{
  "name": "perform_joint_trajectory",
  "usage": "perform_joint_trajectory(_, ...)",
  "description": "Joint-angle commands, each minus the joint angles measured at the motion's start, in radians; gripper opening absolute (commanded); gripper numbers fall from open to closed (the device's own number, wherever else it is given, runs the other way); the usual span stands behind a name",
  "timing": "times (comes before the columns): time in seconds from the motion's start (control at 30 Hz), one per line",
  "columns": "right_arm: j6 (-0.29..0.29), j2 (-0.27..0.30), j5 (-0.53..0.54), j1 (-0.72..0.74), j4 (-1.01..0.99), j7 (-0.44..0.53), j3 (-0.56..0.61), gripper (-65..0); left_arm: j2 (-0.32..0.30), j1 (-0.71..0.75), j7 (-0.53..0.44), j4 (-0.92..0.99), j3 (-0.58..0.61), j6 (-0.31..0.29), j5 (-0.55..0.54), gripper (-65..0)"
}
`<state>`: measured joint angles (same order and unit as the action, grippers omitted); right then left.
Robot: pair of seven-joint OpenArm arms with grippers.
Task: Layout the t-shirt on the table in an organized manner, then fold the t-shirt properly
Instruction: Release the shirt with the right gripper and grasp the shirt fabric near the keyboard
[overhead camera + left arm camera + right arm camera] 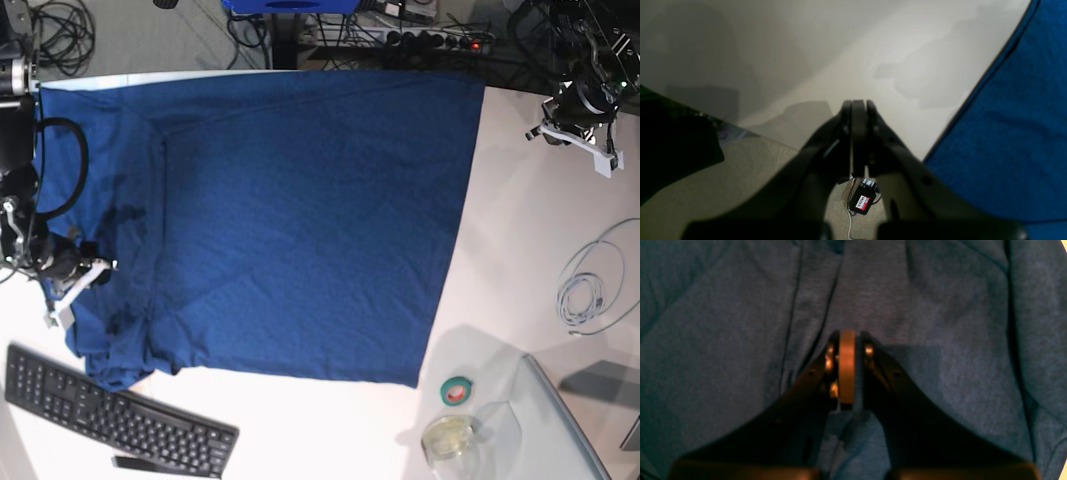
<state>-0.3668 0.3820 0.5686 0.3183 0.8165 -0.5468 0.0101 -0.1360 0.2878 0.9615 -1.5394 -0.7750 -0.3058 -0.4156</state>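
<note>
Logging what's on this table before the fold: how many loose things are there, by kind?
t-shirt: 1
keyboard: 1
tape roll: 1
clear round container: 1
coiled white cable: 1
Total: 5
</note>
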Motion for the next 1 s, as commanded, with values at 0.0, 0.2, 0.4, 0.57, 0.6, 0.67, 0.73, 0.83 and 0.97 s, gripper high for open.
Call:
perform_joint_trajectory(0.0, -0.005, 0.016, 0.004, 0.026, 0.017, 0.018, -0.009, -62.0, -0.015, -0.002, -0.011, -0.013, -0.001, 0.0, -0.004, -65.0)
perform_joint_trajectory(0.2, 0.05, 0.015, 0.0, 0.048, 0.017, 0.043, -0.066, -52.8, -0.015, -0.008, -0.011, 0.05, -0.001, 0.0, -0.004, -65.0)
perform_joint_trajectory(0.4, 0.061, 0.018, 0.0, 0.14, -0.133, 0.144, 0.004, -30.9, -0.015, -0.008, -0.011, 0.049, -0.001, 0.0, -0.004, -65.0)
perform_joint_trajectory(0.57, 0.058, 0.015, 0.0, 0.203, -0.285, 0.216, 0.115, -31.1, -0.017, -0.008, -0.011, 0.047, -0.005, 0.0, -0.004, -65.0)
perform_joint_trajectory(0.6, 0.058, 0.008, 0.0, 0.204, -0.296, 0.23, 0.13, -31.1, -0.017, -0.008, -0.011, 0.047, -0.005, 0.0, -0.004, -65.0)
perform_joint_trajectory(0.67, 0.058, -0.002, 0.0, 0.209, -0.306, 0.241, 0.147, -31.1, -0.017, -0.008, -0.011, 0.049, -0.005, 0.0, -0.004, -65.0)
perform_joint_trajectory(0.73, 0.058, -0.005, 0.0, 0.209, -0.308, 0.241, 0.15, -31.7, -0.017, -0.008, -0.011, 0.049, -0.005, 0.0, -0.004, -65.0)
perform_joint_trajectory(0.83, 0.058, -0.008, 0.0, 0.207, -0.308, 0.239, 0.15, -42.8, -0.017, -0.008, -0.011, 0.049, -0.005, 0.0, -0.004, -65.0)
perform_joint_trajectory(0.97, 0.058, -0.01, 0.0, 0.206, -0.302, 0.238, 0.15, -57.3, -0.017, -0.008, -0.011, 0.049, -0.005, 0.0, -0.004, -65.0)
